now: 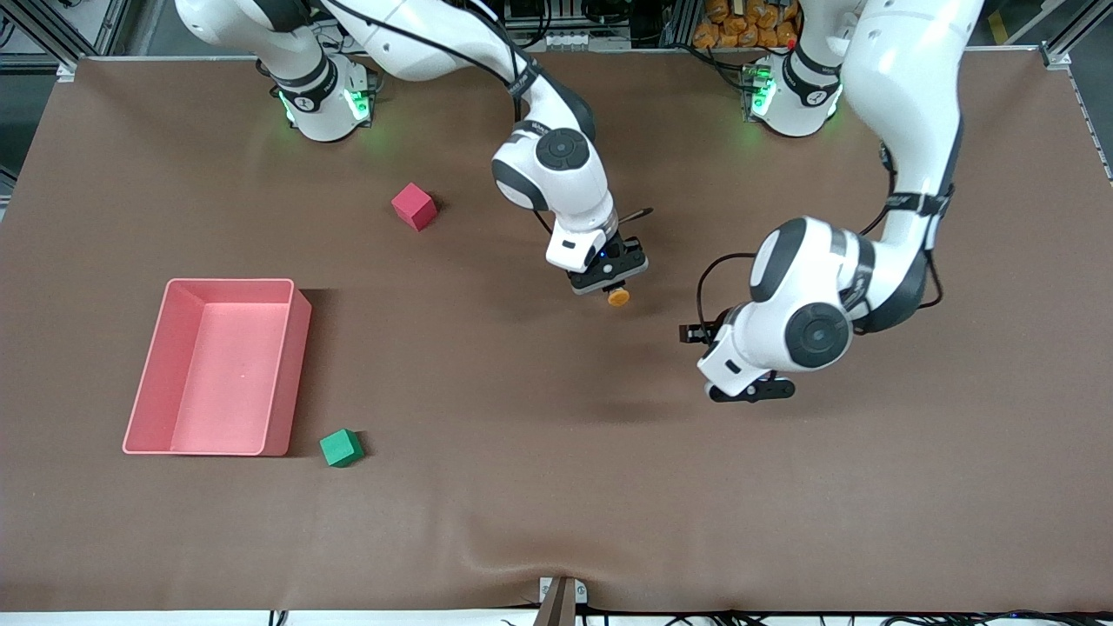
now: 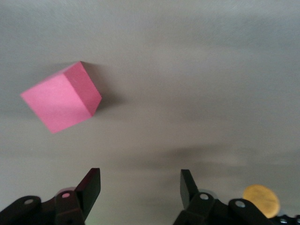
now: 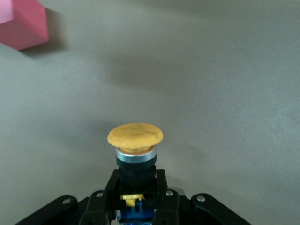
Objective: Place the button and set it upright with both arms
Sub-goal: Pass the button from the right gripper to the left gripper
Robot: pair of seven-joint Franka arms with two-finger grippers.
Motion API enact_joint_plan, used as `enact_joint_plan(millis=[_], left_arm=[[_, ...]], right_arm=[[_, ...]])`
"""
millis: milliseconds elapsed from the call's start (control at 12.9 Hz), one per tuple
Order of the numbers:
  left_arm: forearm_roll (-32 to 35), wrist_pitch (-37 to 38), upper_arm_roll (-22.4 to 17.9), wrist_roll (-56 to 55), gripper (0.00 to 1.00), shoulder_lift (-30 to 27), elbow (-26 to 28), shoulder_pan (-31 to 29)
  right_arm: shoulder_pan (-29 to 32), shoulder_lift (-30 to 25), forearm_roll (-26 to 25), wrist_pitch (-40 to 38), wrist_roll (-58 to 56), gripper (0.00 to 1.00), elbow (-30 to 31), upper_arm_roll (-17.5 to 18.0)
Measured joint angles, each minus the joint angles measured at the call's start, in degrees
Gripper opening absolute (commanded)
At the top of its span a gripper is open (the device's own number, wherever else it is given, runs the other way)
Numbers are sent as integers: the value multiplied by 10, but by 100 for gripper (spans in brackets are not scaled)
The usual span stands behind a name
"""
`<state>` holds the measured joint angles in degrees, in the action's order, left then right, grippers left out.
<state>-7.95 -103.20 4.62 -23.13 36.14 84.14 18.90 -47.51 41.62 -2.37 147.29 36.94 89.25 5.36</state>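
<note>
You have a brown cloth-covered tabletop (image 1: 522,487), slightly wrinkled at the edge nearest the front camera, with metal framing and cables along the arms' side. On it, count one pink tray (image 1: 217,365), one red cube (image 1: 413,206) and one green cube (image 1: 341,448), the green one just beside the tray's nearer corner. There is one button (image 3: 135,140): your right hand (image 3: 136,194) is clenched on its black body over the middle of the tabletop, orange cap pointing away from the wrist. Your left hand (image 2: 140,187) hangs released, holding nothing, toward the left arm's end.
</note>
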Motion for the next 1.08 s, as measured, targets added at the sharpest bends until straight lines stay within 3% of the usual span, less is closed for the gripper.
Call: enact_joint_plan(millis=[154, 232, 309, 386, 1081], left_arm=[[0, -4, 0, -1, 77, 20, 0, 0], [0, -4, 0, -1, 77, 22, 0, 0], [0, -3, 0, -1, 77, 23, 0, 0], [0, -3, 0, -2, 77, 22, 0, 0], [-16, -4, 1, -73, 73, 32, 2, 5]], right_arm=[[9, 8, 0, 0, 0, 1, -11, -9], [14, 9, -3, 0, -1, 22, -14, -12], [17, 9, -11, -1, -2, 72, -14, -15], [18, 9, -23, -1, -2, 100, -14, -18], [43, -3, -35, -31, -1, 100, -25, -28]])
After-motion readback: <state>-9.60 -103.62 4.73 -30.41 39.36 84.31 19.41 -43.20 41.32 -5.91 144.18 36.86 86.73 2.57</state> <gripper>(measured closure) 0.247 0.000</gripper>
